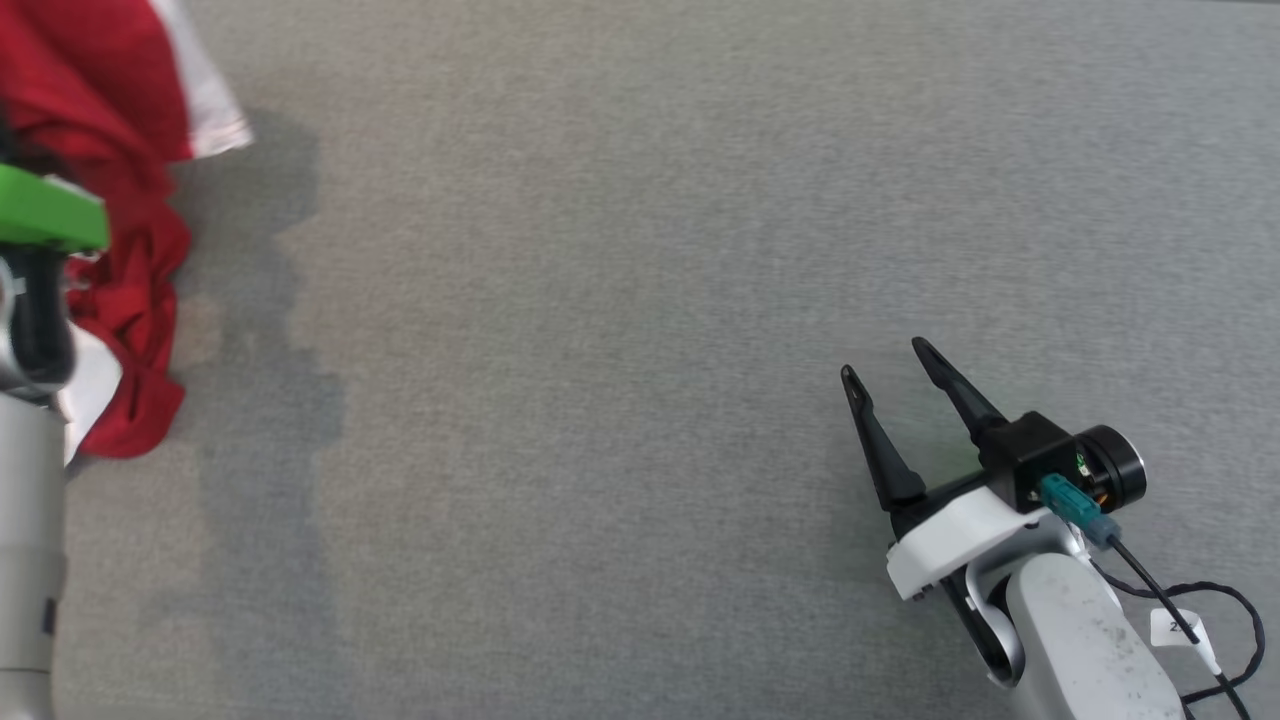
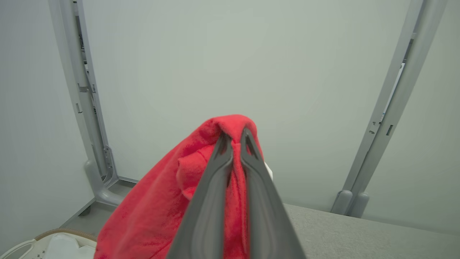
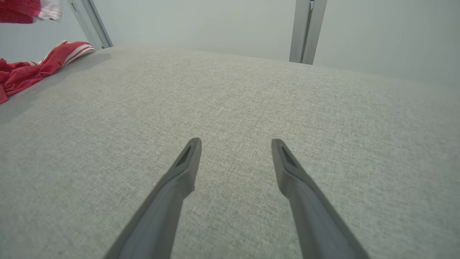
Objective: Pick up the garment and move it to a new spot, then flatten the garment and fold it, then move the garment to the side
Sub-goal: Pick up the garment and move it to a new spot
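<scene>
Closest to the left wrist camera, the left gripper (image 2: 235,138) has its two dark fingers pressed nearly together on a fold of the red garment (image 2: 151,216). The cloth bunches over both fingertips and hangs down to the left of the fingers, in front of a pale wall and two grey metal uprights (image 2: 90,108).

From the head view the garment sits at the far left edge of the grey fabric surface (image 1: 640,300). It is a crumpled red mass with white trim that casts a shadow on the surface beside it. The left arm's pale forearm (image 1: 30,550) and a green part (image 1: 50,210) overlap it.

In the right wrist view part of the garment lies on the surface at the far left, showing red and white stripes, and another piece hangs at the top left corner.

The right gripper (image 1: 885,360) is well apart from the garment at the lower right, over bare surface, with its fingers spread wide and nothing between them.
</scene>
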You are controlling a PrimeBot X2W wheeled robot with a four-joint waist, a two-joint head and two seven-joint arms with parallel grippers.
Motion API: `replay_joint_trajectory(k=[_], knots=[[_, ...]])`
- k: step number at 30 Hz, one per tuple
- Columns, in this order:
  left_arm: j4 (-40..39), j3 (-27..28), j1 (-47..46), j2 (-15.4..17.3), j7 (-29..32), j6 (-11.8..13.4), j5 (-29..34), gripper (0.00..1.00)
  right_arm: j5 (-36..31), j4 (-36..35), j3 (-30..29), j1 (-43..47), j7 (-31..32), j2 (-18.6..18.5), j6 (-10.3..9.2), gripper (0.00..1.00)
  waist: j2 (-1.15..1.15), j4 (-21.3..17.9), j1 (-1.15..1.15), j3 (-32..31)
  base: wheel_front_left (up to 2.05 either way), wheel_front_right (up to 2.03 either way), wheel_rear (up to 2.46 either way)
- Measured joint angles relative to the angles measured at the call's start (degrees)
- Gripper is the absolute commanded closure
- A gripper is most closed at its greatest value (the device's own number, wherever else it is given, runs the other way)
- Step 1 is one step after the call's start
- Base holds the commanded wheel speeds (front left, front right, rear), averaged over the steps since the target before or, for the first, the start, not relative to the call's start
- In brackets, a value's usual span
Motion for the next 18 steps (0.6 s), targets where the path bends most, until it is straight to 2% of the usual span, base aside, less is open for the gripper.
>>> replay_joint_trajectory(k=[4,9,18], knots=[[-6.9,-2.9,0.9,-2.8,0.0,0.0,0.5,1.0,1.7,-0.8,0.2,1.3,0.0,0.0,0.0,0.0,0.0,-3.1,0.0,-1.4,0.0,0.0,0.0],[-11.9,-8.2,2.8,-7.0,0.0,0.0,0.5,1.0,2.9,-1.3,0.6,2.4,0.0,0.0,0.0,0.0,0.0,-7.4,0.0,-2.8,0.0,0.0,0.0],[-13.3,-17.8,6.5,-14.1,0.0,0.0,0.1,1.0,3.4,-2.5,0.9,3.9,0.0,-0.1,-0.01,0.0,0.0,-17.1,0.0,-4.1,0.0,0.0,0.0]])
